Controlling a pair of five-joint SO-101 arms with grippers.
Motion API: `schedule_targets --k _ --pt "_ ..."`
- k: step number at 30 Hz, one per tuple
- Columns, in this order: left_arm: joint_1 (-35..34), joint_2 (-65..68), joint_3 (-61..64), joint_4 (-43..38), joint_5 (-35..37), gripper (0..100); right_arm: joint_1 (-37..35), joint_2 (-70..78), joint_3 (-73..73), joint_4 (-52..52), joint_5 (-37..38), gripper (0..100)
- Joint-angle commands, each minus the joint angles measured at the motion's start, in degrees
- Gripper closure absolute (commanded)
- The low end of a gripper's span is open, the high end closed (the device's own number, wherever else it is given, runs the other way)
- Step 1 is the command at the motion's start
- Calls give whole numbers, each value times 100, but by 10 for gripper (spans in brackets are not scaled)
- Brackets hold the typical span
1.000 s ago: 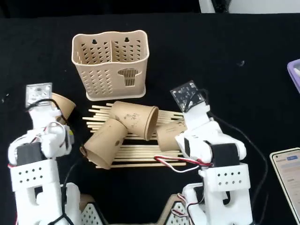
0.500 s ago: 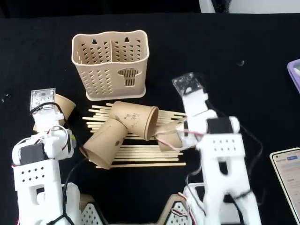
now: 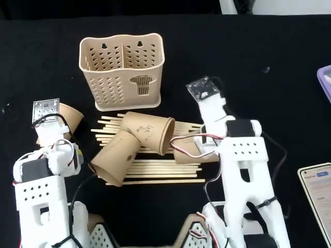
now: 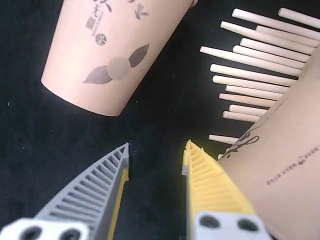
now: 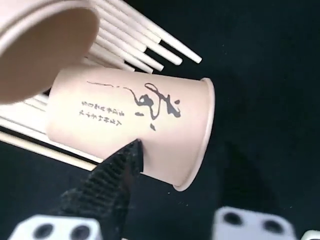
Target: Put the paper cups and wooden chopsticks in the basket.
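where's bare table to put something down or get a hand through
Widest bare cloth lies right of the basket, out to the purple item at the edge. A smaller patch sits left of the basket. A strip runs between the right arm and the phone. The middle is crowded: chopsticks and paper cups fill it, close to the basket's foot.

Bright, even light from above casts only soft shadows.
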Motion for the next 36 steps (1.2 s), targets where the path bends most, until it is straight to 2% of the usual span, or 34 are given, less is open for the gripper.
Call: schedule_targets --k 1,5,14,25,32,36 --pt "-66 -79 -40 -105 53 823 -123 -4 57 -88 193 987" --pt "-66 -79 -40 -105 53 823 26 -13 31 -53 -70 989" --pt "-66 -79 -48 -105 53 823 44 -13 -40 316 -53 988" --pt "-66 -79 -48 -105 53 823 44 -13 -2044 2224 26 988" --pt "-66 -79 -48 -105 53 823 79 -13 -2791 2690 325 988" --pt "-66 -79 -40 -105 53 823 193 -4 -2703 2673 440 988"
